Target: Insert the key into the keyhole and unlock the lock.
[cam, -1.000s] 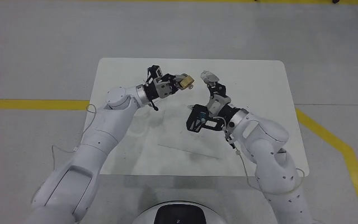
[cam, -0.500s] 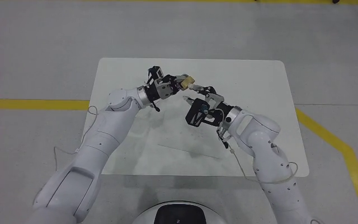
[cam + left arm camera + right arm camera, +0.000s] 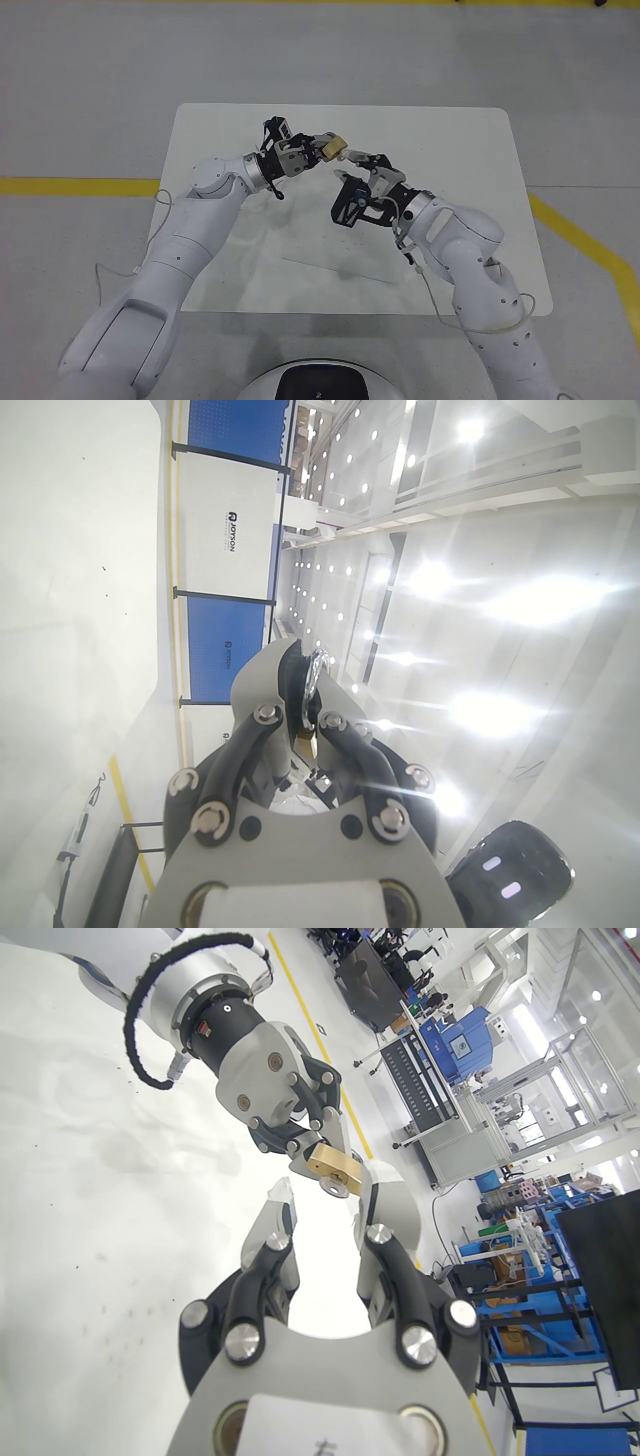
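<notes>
Key (image 3: 335,1187) sits in the keyhole of the brass lock (image 3: 334,1167), head sticking out. Lock is held above the desk (image 3: 450,130), near its back middle — left pincer (image 3: 321,1150) clenched on it. Right pincer (image 3: 326,1183) closing, fingers spread either side of the key head — one just beside the lock.

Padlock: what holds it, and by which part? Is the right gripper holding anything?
The left gripper clamps the padlock by its metal shackle, keyhole end free. The right gripper is open, holding nothing.
</notes>
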Motion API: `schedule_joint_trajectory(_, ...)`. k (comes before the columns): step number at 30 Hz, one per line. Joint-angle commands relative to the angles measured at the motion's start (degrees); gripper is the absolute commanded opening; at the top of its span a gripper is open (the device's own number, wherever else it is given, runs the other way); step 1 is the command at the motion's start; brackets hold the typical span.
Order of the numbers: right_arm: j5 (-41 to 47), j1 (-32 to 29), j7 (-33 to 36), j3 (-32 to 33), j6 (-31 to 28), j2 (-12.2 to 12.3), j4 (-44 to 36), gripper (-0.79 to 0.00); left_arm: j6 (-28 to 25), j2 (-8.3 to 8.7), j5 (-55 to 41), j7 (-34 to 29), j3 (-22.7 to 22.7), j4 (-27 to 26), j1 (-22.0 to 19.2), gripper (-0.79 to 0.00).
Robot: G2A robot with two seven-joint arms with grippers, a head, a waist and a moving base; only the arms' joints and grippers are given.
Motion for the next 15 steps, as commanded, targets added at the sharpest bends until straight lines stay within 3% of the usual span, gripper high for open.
schedule_joint_trajectory(1, -0.27, 0.37, 0.40, -0.47, -0.14, -0.01, 0.14, -0.493, 0.02, -0.02, 0.07, 0.02, -0.05, -0.05, 0.05, -0.785)
schedule_joint_trajectory(5, -0.66, 1.20, 1.50, -1.20, -0.15, -0.04, 0.64, -0.613, 0.26, -0.07, 0.12, -0.05, -0.17, -0.28, 0.12, -0.785)
schedule_joint_trajectory(6, -0.72, 1.34, 1.78, -1.32, -0.10, -0.05, 0.72, -0.674, 0.24, -0.08, 0.12, -0.03, -0.22, -0.39, 0.15, -0.785)
schedule_joint_trajectory(7, -0.89, 1.48, 2.08, -1.42, -0.05, -0.05, 0.81, -0.785, 0.24, -0.08, 0.18, -0.05, -0.27, -0.47, 0.19, -0.785)
schedule_joint_trajectory(15, -0.97, 1.85, 2.56, -1.89, 0.18, 0.02, 1.06, -0.785, 0.61, -0.09, 0.56, -0.12, -0.58, -0.83, 0.25, -0.785)
